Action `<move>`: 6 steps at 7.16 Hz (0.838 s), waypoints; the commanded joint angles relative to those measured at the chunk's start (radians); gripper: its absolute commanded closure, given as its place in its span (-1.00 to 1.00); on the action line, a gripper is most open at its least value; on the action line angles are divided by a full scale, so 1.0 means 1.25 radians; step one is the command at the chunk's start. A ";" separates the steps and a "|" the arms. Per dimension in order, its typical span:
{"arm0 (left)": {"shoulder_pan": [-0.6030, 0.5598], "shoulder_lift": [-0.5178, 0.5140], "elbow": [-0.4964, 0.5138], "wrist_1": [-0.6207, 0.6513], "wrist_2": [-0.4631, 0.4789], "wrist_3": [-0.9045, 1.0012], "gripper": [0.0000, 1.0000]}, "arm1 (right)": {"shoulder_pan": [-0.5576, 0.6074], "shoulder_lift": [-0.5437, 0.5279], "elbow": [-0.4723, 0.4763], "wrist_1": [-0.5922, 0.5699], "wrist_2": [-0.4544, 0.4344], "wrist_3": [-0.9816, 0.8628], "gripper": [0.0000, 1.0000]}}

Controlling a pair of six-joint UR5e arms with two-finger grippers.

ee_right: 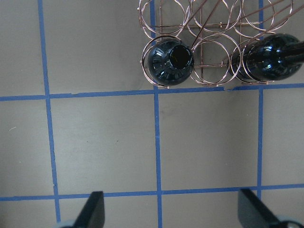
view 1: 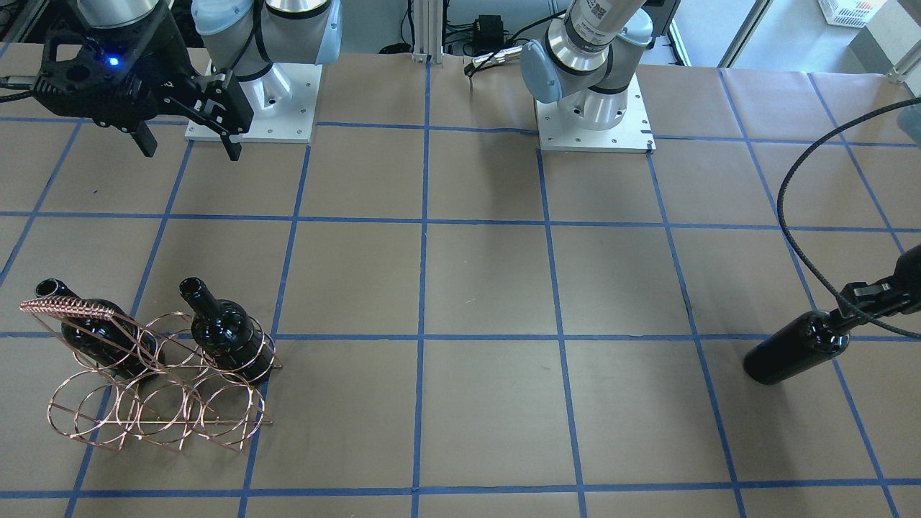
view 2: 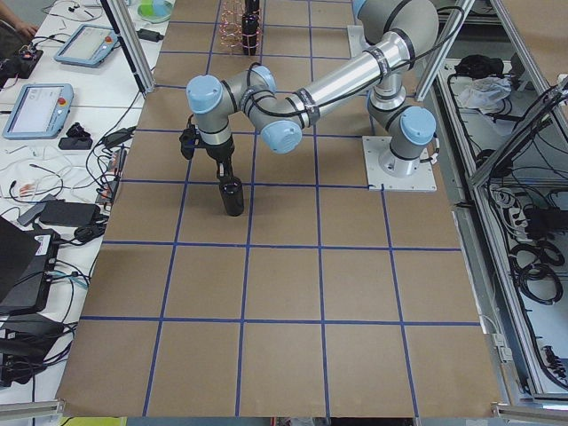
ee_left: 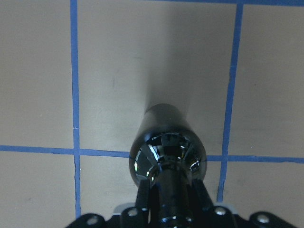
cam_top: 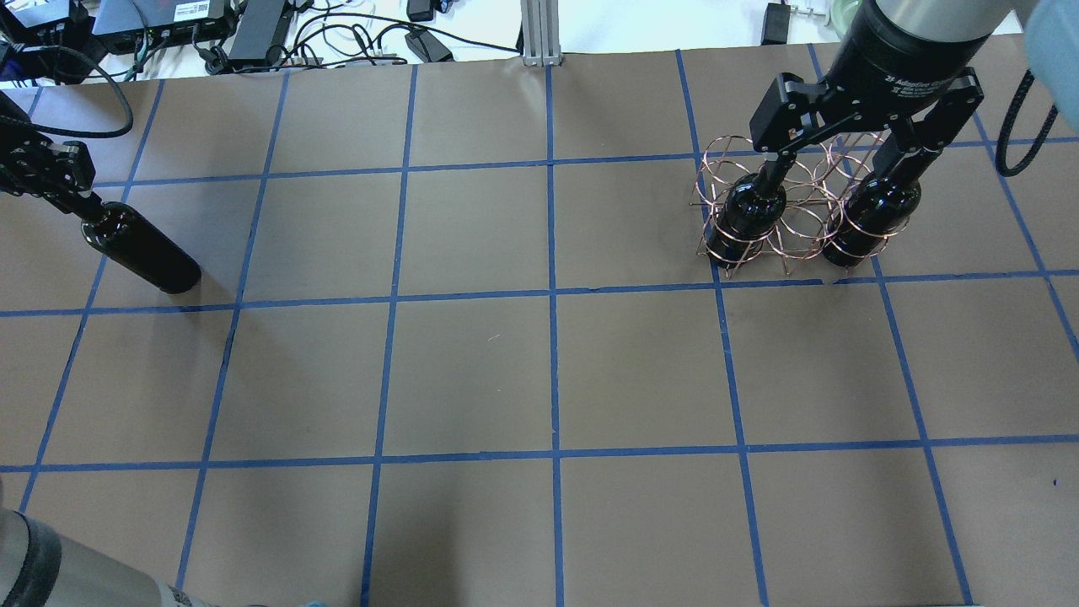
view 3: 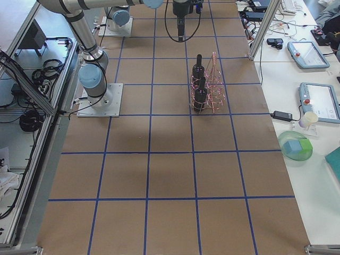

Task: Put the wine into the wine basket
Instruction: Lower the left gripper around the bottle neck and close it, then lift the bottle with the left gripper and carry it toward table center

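A glossy black wine bottle [cam_top: 139, 253] hangs upright at the table's left end. My left gripper [cam_top: 76, 198] is shut on its neck. This also shows in the front view [view 1: 791, 352] and the left wrist view [ee_left: 166, 142]. I cannot tell whether its base touches the table. The copper wire wine basket [cam_top: 792, 219] stands at the right side and holds two look-alike bottles [cam_top: 750, 211] [cam_top: 877, 206] in its outer rings. The middle ring between them holds nothing. My right gripper [cam_top: 843, 160] is open and empty, high above the basket; its fingers [ee_right: 92, 211] frame the right wrist view.
The table is brown paper with a blue tape grid. The two arm bases [view 1: 593, 108] [view 1: 252, 108] stand at the robot's edge. A black cable [view 1: 791, 216] loops over the table near the left arm. Cables and electronics [cam_top: 253, 25] lie past the far edge.
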 commanded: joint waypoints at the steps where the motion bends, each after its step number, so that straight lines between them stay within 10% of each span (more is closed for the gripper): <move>1: -0.023 0.036 0.004 -0.012 -0.002 -0.010 1.00 | 0.000 0.000 0.000 0.000 0.000 0.000 -1.00; 6: -0.228 0.165 -0.008 -0.085 -0.007 -0.282 1.00 | 0.000 0.000 0.000 0.000 0.000 0.000 -1.00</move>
